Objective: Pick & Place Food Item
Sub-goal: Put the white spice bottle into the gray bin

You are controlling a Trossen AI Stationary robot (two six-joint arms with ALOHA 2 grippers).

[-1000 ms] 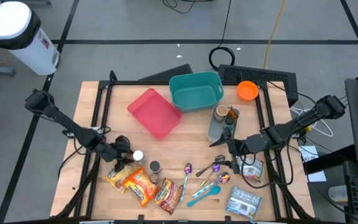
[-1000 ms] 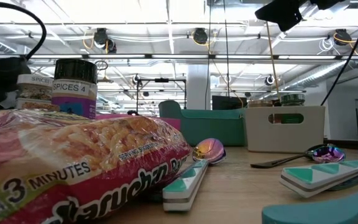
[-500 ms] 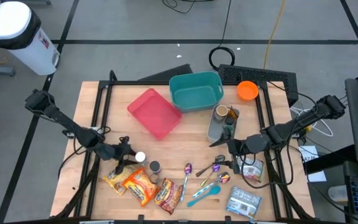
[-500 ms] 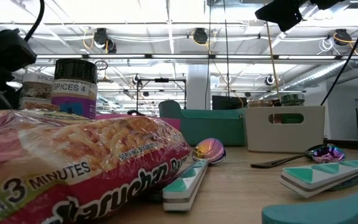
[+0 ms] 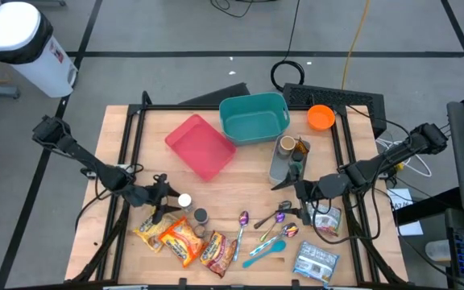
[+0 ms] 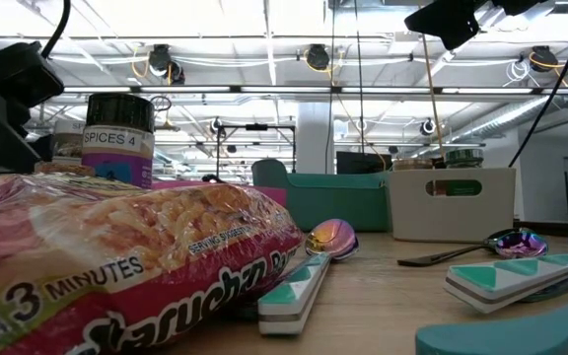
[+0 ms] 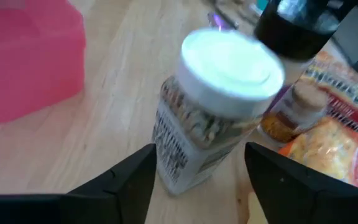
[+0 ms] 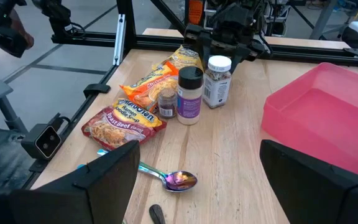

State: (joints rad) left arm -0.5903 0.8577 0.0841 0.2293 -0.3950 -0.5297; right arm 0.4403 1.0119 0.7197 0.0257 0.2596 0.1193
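The left gripper [image 7: 197, 186] has its two dark fingers [image 7: 129, 183] spread apart on either side of a white-lidded spice jar [image 7: 213, 115], without clearly touching it. The jar stands upright on the wooden table [image 5: 248, 173], just in front of that gripper [image 5: 164, 201]. Near the jar's far side stands a dark-lidded spice bottle [image 8: 190, 94], and a smaller spice jar [image 8: 166, 101] stands next to that. Past them lie orange and red noodle packets [image 5: 185, 240]. A pink tray [image 5: 201, 145] sits well apart, beside a teal bin [image 5: 254, 118]. The right gripper [image 5: 303, 193] hangs over the table's right side, fingers fully released, near several spoons [image 5: 276, 225].
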